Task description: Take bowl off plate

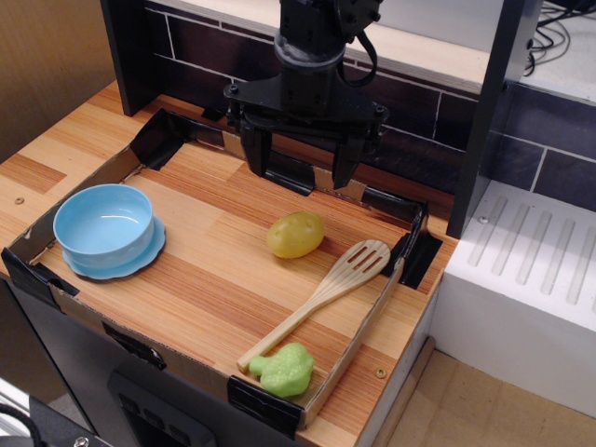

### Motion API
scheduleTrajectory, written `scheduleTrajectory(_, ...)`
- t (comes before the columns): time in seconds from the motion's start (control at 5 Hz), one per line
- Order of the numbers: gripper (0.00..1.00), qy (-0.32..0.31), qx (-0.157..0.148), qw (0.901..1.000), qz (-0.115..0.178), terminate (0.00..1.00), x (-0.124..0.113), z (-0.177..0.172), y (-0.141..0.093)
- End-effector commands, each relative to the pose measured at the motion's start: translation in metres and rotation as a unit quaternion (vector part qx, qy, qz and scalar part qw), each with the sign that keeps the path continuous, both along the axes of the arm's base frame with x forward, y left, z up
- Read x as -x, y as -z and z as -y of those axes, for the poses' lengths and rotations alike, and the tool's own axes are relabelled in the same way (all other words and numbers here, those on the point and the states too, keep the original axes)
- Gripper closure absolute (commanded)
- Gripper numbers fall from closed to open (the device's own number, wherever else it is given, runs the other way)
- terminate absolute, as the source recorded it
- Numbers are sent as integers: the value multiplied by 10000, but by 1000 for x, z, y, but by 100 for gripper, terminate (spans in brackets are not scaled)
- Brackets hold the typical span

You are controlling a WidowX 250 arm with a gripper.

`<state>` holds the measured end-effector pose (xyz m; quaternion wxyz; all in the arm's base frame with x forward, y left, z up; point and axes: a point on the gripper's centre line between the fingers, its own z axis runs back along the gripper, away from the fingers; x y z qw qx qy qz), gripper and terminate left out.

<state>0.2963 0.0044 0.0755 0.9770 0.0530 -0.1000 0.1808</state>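
Wooden counter (214, 270): bowl (102, 223) on plate (144, 256), far from open tool (301, 172).

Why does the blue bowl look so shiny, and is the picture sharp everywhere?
In the observation.image view, overhead light leaves white glare streaks inside the bowl, which sits on the plate; the potato carries a soft highlight too. Shadows are faint and diffuse. The gripper, open, looks dark and slightly soft, and the whole frame is mildly grainy.
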Motion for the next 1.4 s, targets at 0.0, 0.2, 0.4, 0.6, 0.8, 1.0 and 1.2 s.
scheduleTrajectory(0.0,0,0,0,10000,0,0,0,0,0)
scheduleTrajectory(0.2,0,93,-65,9995,282,0,8,-24,-14)
scheduleTrajectory(0.4,0,274,-43,9985,472,0,23,-51,-27)
scheduleTrajectory(0.6,0,483,153,9980,381,0,35,-78,-30)
scheduleTrajectory(0.8,0,656,134,9977,-83,0,44,-98,-1)
scheduleTrajectory(1.0,0,743,189,9968,-208,0,51,-98,17)
scheduleTrajectory(1.2,0,654,252,9963,-496,0,53,-93,37)
